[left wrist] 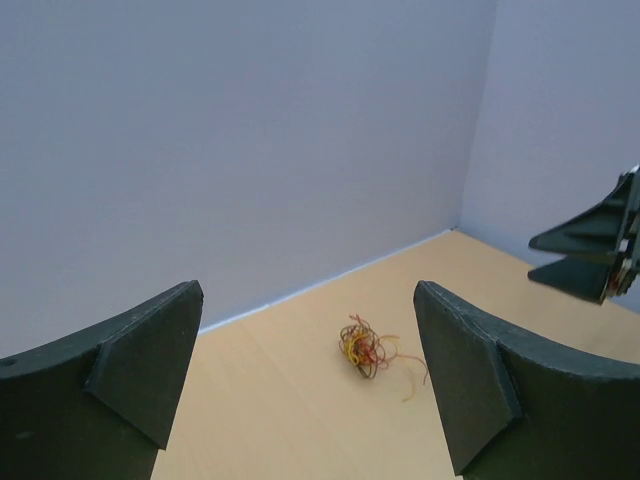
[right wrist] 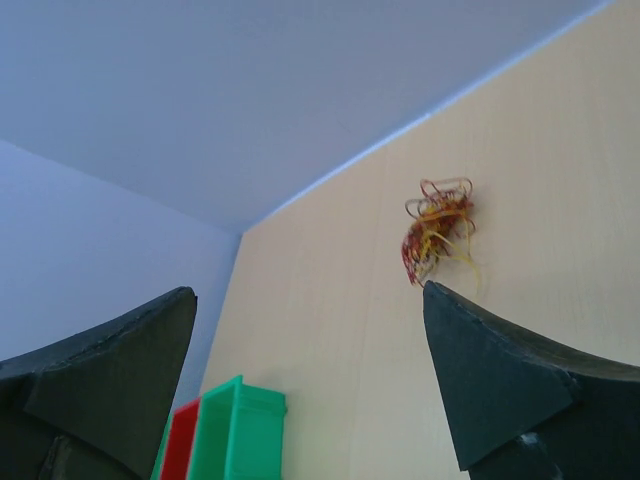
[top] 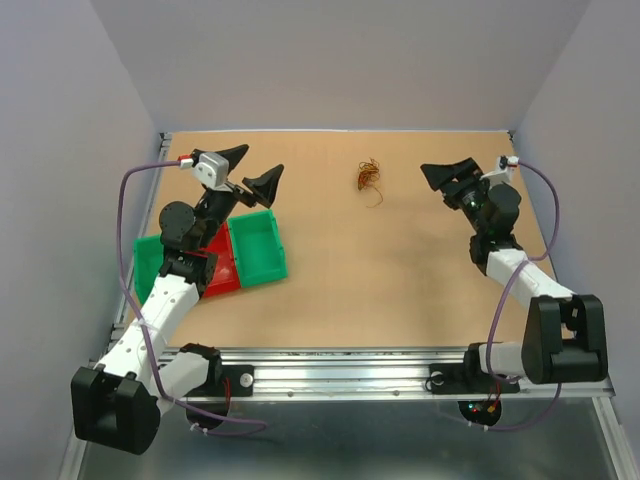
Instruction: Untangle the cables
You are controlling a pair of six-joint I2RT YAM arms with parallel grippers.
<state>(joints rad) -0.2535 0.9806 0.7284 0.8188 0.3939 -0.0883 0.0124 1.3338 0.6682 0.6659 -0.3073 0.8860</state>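
Observation:
The cables (top: pixel 369 178) are a small knot of thin brown, orange and yellow wire lying on the wooden table near the back middle. My left gripper (top: pixel 256 169) hovers to their left, open, nothing between its fingers. My right gripper (top: pixel 448 177) hovers to their right, also open and holding nothing. In the left wrist view the cables (left wrist: pixel 366 347) lie ahead between the dark fingers (left wrist: pixel 470 375), one loose strand trailing right. In the right wrist view the cables (right wrist: pixel 437 231) sit just beyond the right fingertip (right wrist: pixel 485 370).
Green bins (top: pixel 257 249) and a red bin (top: pixel 220 262) stand side by side at the left under my left arm; the green bin (right wrist: pixel 235 432) shows low in the right wrist view. Grey walls enclose the table on three sides. A metal rail (top: pixel 340 362) runs along the near edge.

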